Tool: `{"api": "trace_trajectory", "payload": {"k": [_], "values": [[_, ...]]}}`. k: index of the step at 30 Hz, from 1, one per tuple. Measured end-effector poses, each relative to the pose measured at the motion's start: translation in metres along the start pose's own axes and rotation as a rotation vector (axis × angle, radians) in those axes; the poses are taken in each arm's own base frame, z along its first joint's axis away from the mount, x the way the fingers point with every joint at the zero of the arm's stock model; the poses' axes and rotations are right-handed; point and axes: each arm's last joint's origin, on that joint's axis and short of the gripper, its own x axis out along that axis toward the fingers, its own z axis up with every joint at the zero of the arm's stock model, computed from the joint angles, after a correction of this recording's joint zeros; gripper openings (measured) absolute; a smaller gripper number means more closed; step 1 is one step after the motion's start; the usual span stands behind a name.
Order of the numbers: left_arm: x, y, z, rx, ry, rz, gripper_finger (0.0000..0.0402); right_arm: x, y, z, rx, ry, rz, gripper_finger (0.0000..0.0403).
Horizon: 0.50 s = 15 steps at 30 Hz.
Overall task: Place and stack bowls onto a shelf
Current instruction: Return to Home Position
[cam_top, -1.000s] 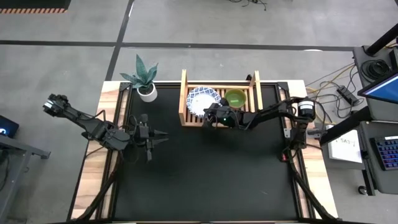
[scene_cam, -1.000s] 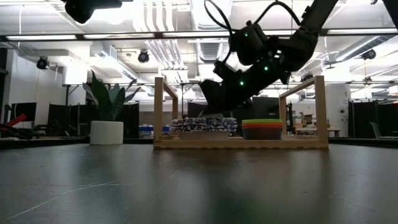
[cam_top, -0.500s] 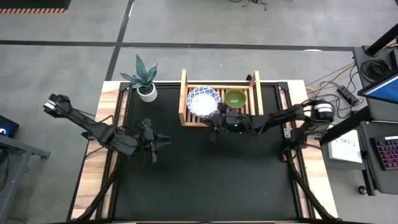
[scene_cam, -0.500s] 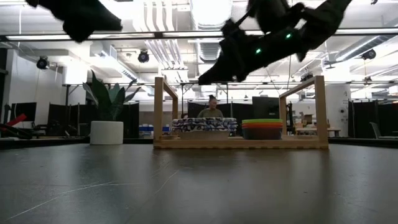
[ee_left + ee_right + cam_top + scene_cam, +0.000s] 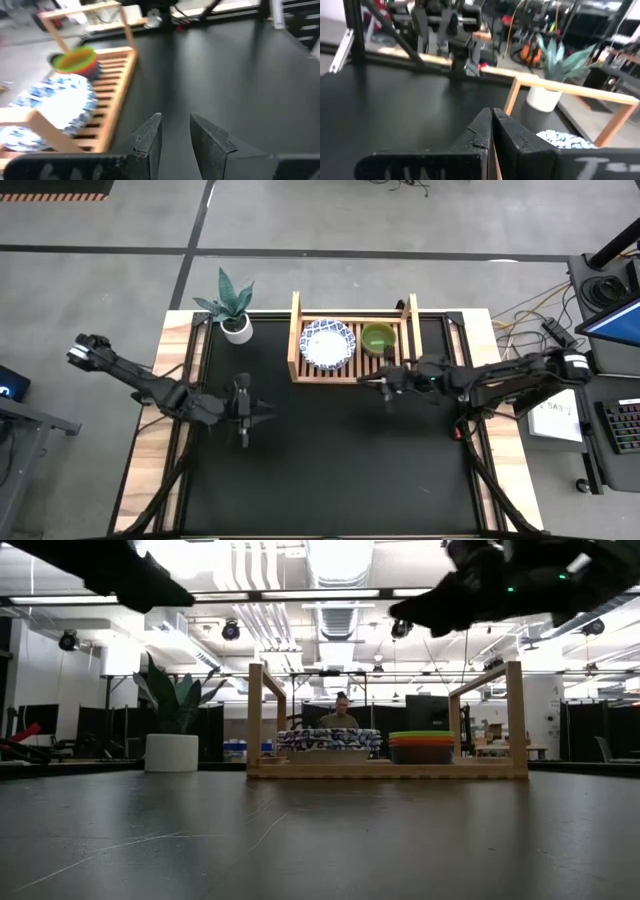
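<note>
The wooden shelf (image 5: 297, 340) stands at the table's far edge. On its slats rest a stack of white bowls with blue rims (image 5: 328, 344) and, to their right, a stack of small plastic bowls with the green one on top (image 5: 378, 337). In the low view both stacks, the white bowls (image 5: 328, 740) and the plastic bowls (image 5: 420, 746), sit side by side. My right gripper (image 5: 372, 379) hovers shut (image 5: 491, 114) just in front of the shelf, holding nothing. My left gripper (image 5: 266, 407) hangs open (image 5: 175, 122) over the table's left half, also holding nothing.
A plant in a small white pot (image 5: 237, 328) stands left of the shelf at the far edge. The black mat (image 5: 330, 470) stretches from the shelf to the near edge. A person (image 5: 340, 712) sits in the room behind the shelf.
My right gripper has drawn back from over the white bowl stack, moving up, toward the near edge and toward the table's right. The white bowls stay on the shelf. My left gripper has shifted slightly toward the near edge and the right.
</note>
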Motion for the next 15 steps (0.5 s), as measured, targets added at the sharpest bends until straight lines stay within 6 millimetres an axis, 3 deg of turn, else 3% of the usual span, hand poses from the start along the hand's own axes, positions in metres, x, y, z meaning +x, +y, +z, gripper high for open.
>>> {"api": "trace_trajectory", "payload": {"k": [7, 15], "values": [[-0.008, 0.041, 0.002, 0.024, 0.014, 0.033, 0.0084, -0.036, 0.002, -0.009, 0.016, -0.092, -0.027, 0.0009], [-0.025, 0.078, -0.002, -0.020, -0.066, -0.098, 0.0076, -0.067, 0.007, -0.027, 0.039, -0.156, -0.044, 0.0009]]}}
